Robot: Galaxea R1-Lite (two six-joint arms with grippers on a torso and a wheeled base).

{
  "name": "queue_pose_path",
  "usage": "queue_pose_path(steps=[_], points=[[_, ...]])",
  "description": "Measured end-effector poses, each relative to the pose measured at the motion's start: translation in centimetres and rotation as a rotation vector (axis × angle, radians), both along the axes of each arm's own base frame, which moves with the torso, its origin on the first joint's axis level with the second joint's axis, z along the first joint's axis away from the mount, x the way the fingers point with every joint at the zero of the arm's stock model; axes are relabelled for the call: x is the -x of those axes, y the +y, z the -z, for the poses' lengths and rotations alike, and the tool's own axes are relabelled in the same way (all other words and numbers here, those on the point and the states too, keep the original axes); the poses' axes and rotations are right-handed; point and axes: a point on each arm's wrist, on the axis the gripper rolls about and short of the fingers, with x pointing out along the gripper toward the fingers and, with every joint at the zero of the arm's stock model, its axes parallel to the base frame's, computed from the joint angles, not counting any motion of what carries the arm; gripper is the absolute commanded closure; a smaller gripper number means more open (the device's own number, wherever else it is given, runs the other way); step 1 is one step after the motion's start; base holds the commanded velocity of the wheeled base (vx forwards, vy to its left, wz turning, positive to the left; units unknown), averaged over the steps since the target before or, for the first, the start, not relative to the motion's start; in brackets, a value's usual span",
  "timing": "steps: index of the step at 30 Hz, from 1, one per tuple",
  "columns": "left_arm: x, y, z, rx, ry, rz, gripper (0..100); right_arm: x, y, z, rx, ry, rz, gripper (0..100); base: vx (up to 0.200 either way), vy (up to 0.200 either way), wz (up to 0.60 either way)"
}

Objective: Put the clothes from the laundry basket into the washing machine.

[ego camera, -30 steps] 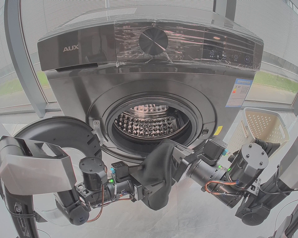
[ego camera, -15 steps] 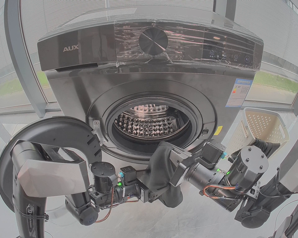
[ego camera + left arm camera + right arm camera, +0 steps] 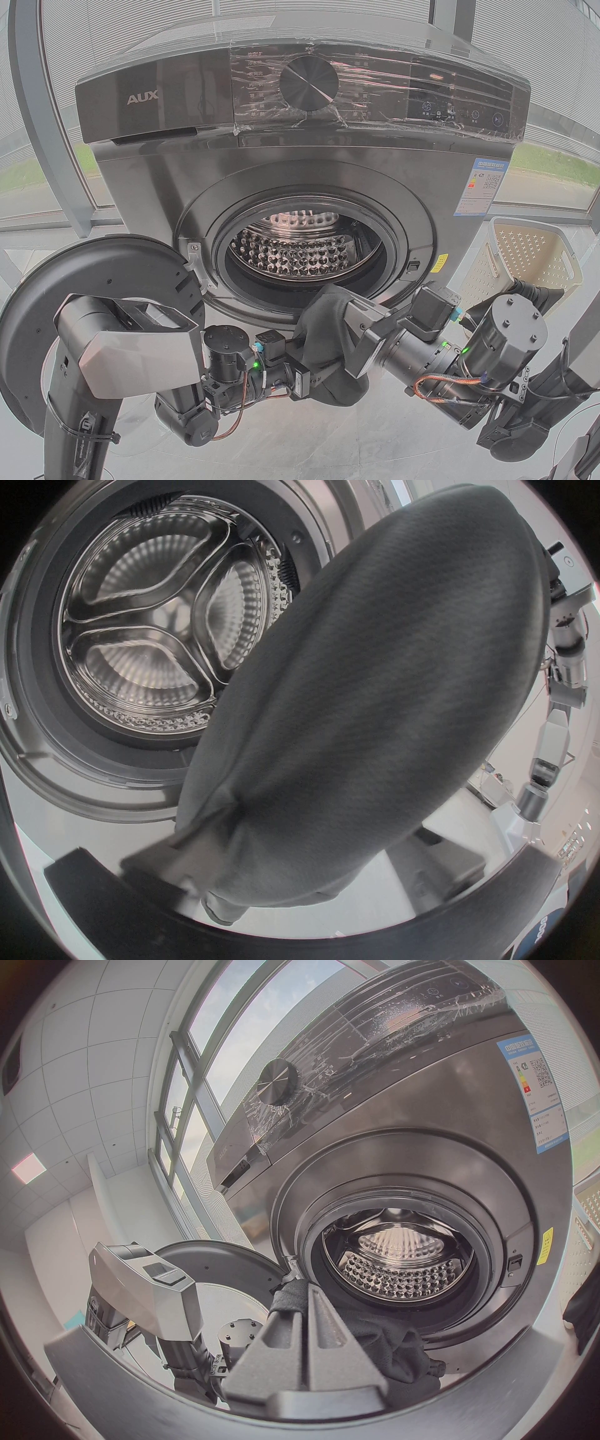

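Note:
A black garment [image 3: 326, 340] hangs just below the lower rim of the washing machine's open drum [image 3: 300, 250]. My right gripper [image 3: 351, 314] is shut on the garment's top edge; in the right wrist view its fingers [image 3: 306, 1335] are pressed together on the dark cloth [image 3: 384, 1341]. My left gripper [image 3: 320, 382] sits low beside and under the hanging cloth, open, with the garment [image 3: 375, 699] bulging between its spread fingers. The cream laundry basket [image 3: 531, 250] stands to the right of the machine with more dark clothes [image 3: 539, 295] in it.
The machine's round door [image 3: 112, 269] is swung wide open on the left, close behind my left arm. The metal drum [image 3: 156, 617] holds nothing visible. Pale floor lies below the garment. Windows stand behind the machine.
My left arm has swung rightward and its gripper has come in under the hanging garment. The right gripper has kept its hold, and the cloth has bunched up shorter.

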Motion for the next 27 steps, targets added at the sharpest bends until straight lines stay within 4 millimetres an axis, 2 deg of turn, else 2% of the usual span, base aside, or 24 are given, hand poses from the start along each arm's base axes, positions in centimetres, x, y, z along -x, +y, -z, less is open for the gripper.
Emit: queue_pose_path(steps=[9,14,19,24,27], points=[[-1.7,1.1,-0.5,0.018,-0.029,-0.093,100,0.2,-0.8,0.3,0.008,0.013,0.009,100,0.0,0.0,0.0],[-1.5,1.7,-1.5,0.03,-0.033,-0.107,100,0.6,-1.4,0.4,0.019,0.025,0.014,100,0.0,0.0,0.0],[-0.9,2.3,-3.8,0.074,-0.042,-0.117,100,0.7,-2.4,1.0,0.047,0.048,0.033,100,0.0,0.0,0.0],[0.3,3.4,-6.6,0.119,-0.063,-0.145,100,1.5,-4.0,2.9,0.124,0.113,0.047,100,0.0,0.0,0.0],[1.2,4.1,-7.7,0.126,-0.065,-0.154,100,2.0,-4.6,3.7,0.154,0.142,0.049,100,0.0,0.0,0.0]])
